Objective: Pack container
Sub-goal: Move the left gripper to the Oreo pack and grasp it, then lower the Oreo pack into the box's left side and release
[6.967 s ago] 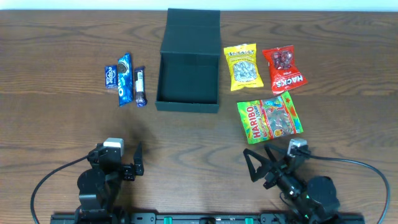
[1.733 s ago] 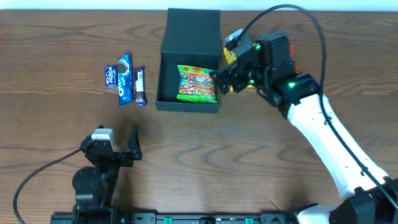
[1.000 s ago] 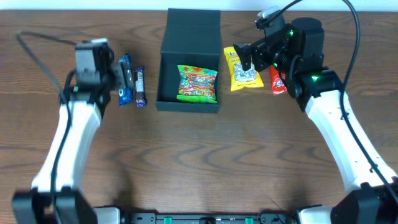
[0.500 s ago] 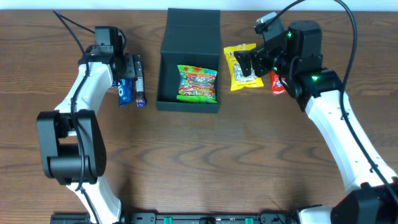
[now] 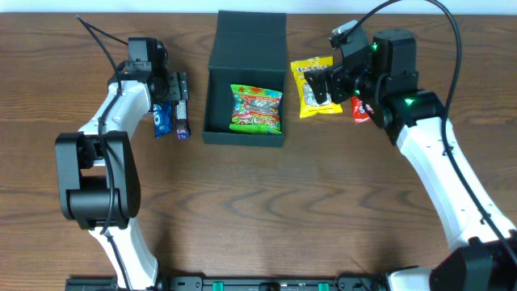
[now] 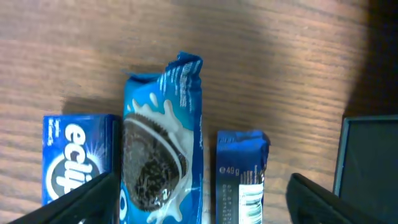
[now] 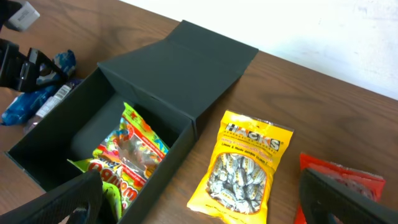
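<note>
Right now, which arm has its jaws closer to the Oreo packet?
Left. The left arm holds its open jaws just above the Oreo packet. The right arm is on the far side of the container, jaws over the yellow Hacks bag.

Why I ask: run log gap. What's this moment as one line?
left gripper: open over Oreo pack | right gripper: open over yellow bag | container: open, gummy bag inside

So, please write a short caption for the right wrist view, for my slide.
Open right gripper over the yellow Hacks bag, beside the open container holding a gummy bag.
</note>
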{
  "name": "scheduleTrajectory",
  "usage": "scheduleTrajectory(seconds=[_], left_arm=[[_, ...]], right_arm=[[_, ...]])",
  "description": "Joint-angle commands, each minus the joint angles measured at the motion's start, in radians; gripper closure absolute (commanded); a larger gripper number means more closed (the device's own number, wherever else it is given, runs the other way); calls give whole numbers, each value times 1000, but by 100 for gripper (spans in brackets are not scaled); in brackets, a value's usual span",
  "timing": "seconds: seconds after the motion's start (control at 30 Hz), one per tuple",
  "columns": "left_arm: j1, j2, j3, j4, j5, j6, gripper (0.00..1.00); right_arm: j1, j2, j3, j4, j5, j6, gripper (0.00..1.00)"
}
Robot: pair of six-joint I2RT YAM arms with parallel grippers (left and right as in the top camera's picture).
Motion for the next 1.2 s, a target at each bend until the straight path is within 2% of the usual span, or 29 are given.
scheduleTrajectory(seconds=[0.0, 0.03, 0.27, 0.6, 0.7, 0.8, 0.93, 1.07, 1.13, 1.17], left_arm=[[-1, 10, 23, 18, -32, -2, 25], [0, 10, 23, 24, -43, -2, 29], [5, 40, 23, 39, -45, -1, 31], [5, 84, 23, 47, -80, -2, 41], [5, 84, 23, 47, -85, -2, 50], [5, 85, 23, 48, -86, -2, 69], [5, 85, 23, 47, -85, -9, 85], [5, 82, 27, 41, -85, -9, 87], [5, 71, 46, 21, -85, -9, 94], [4, 58, 63, 6, -86, -9, 94]], right_arm=[[-9, -4, 7, -4, -4, -13, 1], [-9, -3, 7, -4, -3, -13, 1], [-9, 0, 7, -9, -4, -13, 1], [-9, 0, 7, -14, -4, -6, 1], [-9, 0, 7, -15, -3, -6, 1], [-9, 0, 7, -15, -4, -6, 1], [-9, 0, 7, -15, -4, -6, 1], [-10, 0, 7, -15, -4, -6, 1], [-10, 0, 7, -15, -3, -6, 1], [-11, 0, 7, -15, -3, -6, 1]])
